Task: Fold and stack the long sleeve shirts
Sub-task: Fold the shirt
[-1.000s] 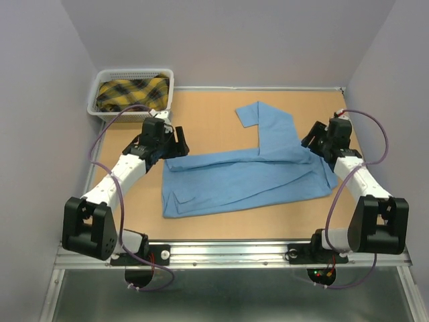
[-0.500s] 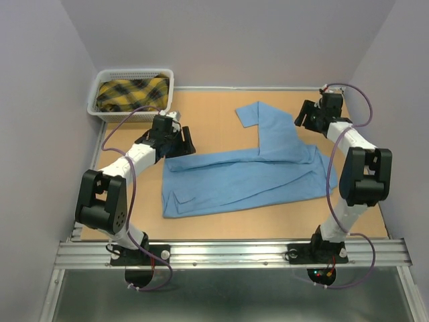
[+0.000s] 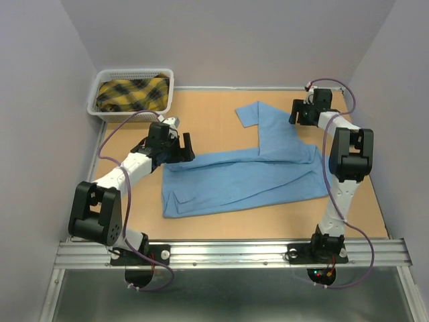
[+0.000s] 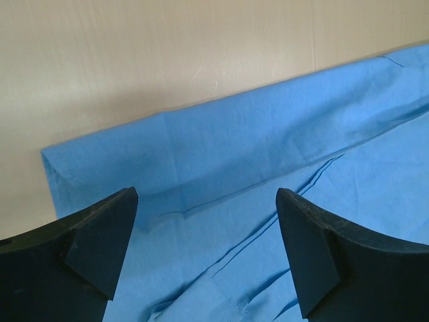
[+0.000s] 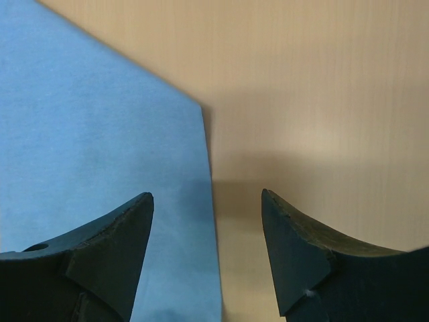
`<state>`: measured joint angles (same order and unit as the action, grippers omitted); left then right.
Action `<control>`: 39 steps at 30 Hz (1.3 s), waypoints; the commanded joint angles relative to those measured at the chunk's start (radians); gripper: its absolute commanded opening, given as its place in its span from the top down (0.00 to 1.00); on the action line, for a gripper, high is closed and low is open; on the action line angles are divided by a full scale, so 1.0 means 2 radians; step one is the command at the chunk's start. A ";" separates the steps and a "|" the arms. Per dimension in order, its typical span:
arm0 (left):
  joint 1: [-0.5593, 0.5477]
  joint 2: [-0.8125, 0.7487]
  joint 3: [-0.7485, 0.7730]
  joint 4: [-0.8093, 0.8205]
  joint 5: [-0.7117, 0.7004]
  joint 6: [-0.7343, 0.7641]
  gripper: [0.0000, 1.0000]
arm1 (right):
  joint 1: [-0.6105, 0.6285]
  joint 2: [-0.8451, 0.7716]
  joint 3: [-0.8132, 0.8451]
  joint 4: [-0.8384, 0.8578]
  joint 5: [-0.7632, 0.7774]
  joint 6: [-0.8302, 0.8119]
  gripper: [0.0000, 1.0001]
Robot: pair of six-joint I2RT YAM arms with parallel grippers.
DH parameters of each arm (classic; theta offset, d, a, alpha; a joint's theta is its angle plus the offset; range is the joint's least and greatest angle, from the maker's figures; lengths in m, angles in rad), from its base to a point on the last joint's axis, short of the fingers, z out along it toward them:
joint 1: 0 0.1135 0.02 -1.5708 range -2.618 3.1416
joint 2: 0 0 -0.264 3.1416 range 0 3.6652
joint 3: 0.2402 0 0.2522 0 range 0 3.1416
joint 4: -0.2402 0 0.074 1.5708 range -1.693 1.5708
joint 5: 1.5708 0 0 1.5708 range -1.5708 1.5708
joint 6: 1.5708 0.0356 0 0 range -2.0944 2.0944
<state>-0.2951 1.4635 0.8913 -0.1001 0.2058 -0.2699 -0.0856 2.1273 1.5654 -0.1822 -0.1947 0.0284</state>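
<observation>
Light blue shirt (image 3: 248,176) lies partly folded in the middle of the tan counter (image 3: 214,121), one sleeve stretching toward the far side. Left claw (image 3: 187,146) hovers at the shirt's far left corner, jaws wide apart, gripping nothing. Right claw (image 3: 294,113) sits over the sleeve's right edge, jaws apart, empty. White basket (image 3: 134,72) holding yellow plaid cloth (image 3: 131,94) stands far left.

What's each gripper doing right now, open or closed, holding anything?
Left gripper: open, holding nothing, over the light blue shirt.
Right gripper: open, holding nothing, over the shirt's edge.
</observation>
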 commanded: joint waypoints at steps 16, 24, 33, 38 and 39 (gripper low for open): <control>-0.002 -0.095 -0.041 0.013 -0.009 0.018 0.04 | 0.011 0.135 0.163 -0.002 -0.087 -0.067 0.42; -0.001 -0.101 -0.048 0.009 -0.009 0.018 0.04 | 0.021 0.131 0.158 -0.021 -0.097 -0.081 0.87; -0.002 -0.124 -0.055 0.009 -0.012 0.016 0.04 | 0.021 0.050 0.153 -0.033 -0.110 -0.081 0.99; -0.001 -0.135 -0.055 0.010 -0.016 0.013 0.04 | 0.022 -0.033 0.090 -0.033 -0.130 -0.056 0.99; -0.001 -0.139 -0.055 0.011 -0.018 0.011 0.04 | 0.023 -0.051 0.078 -0.032 -0.132 -0.050 0.99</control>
<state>-0.2951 1.2308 0.7845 -0.0982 0.1848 -0.2451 -0.0509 2.2028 1.7885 -0.2657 -0.4072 -0.1127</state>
